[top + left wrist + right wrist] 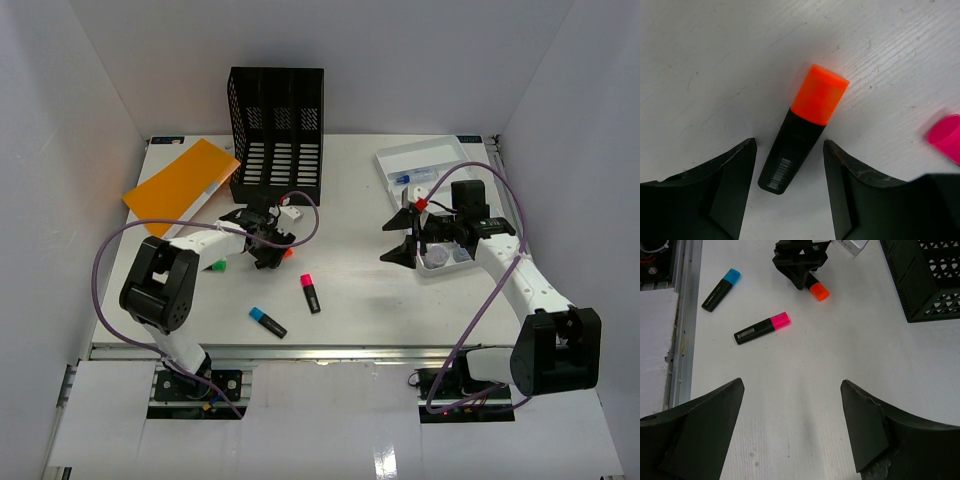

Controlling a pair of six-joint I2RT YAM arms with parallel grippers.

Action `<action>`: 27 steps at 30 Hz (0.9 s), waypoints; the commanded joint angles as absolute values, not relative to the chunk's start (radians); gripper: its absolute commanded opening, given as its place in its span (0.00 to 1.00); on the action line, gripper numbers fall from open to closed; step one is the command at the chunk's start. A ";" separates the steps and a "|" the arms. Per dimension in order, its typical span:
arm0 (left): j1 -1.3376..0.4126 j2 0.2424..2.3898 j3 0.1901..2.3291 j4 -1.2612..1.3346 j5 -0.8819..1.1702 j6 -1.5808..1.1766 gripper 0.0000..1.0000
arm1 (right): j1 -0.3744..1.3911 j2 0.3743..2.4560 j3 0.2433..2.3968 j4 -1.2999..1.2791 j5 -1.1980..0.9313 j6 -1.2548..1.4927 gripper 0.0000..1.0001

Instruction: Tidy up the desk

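The desk (370, 290) is a white tabletop with a metal rail at its near edge. My left gripper (272, 248) is open and low over the desk, its jaws either side of an orange-capped black highlighter (805, 125) that lies flat, not touching it. A pink-capped highlighter (311, 292) and a blue-capped one (267, 321) lie nearer the front. A green cap (217, 266) shows beside the left arm. My right gripper (400, 238) is open and empty above bare desk at the right; in its wrist view (792, 390) nothing lies between the jaws.
A black mesh file holder (277, 135) stands at the back centre, with an orange folder (180, 185) lying to its left. A white compartmented tray (430, 165) with small items sits at the back right. A small white part sits on the left gripper. White walls enclose the desk.
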State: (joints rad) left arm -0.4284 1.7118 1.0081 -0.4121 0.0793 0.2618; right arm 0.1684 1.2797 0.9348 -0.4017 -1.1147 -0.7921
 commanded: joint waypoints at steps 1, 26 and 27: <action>-0.426 1.714 1.035 -0.393 0.103 0.338 0.63 | 0.166 1.274 0.947 -0.425 -1.140 -0.824 0.84; -0.428 1.544 1.028 -0.364 0.614 0.024 0.11 | 0.437 1.187 0.851 -0.673 -1.004 -1.648 0.89; -0.428 1.544 1.028 -0.361 0.667 0.005 0.11 | 0.488 1.150 0.817 -0.571 -0.906 -1.584 0.89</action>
